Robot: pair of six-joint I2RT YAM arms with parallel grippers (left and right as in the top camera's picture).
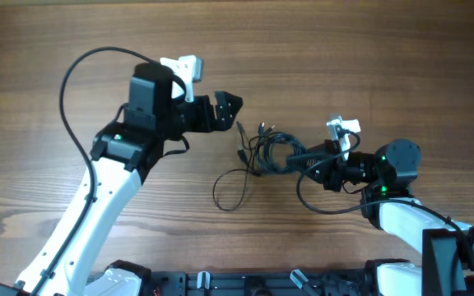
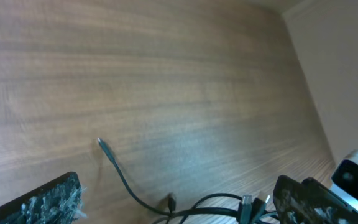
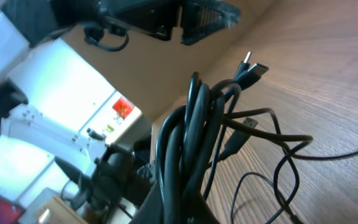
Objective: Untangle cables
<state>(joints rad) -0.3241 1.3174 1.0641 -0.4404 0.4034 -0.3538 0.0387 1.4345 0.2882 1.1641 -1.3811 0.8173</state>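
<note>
The cables (image 1: 262, 150) are thin dark cords bunched in a small tangle at the table's middle, with a loose loop (image 1: 230, 191) trailing to the front left. My right gripper (image 1: 304, 161) is shut on the tangle's right side. In the right wrist view the gripper (image 3: 185, 208) clamps the bundle (image 3: 188, 140), and plug ends (image 3: 253, 67) stick up beyond it. My left gripper (image 1: 229, 113) is open and empty, just up and left of the tangle. In the left wrist view its fingers (image 2: 176, 190) stand wide apart, with cords and plugs (image 2: 229, 204) low between them and one plug end (image 2: 102, 145) lying farther out.
The wooden table (image 1: 369, 57) runs all round. A thicker black arm cable (image 1: 76, 107) arcs to the left of the left arm. The arm bases stand along the front edge (image 1: 245, 284).
</note>
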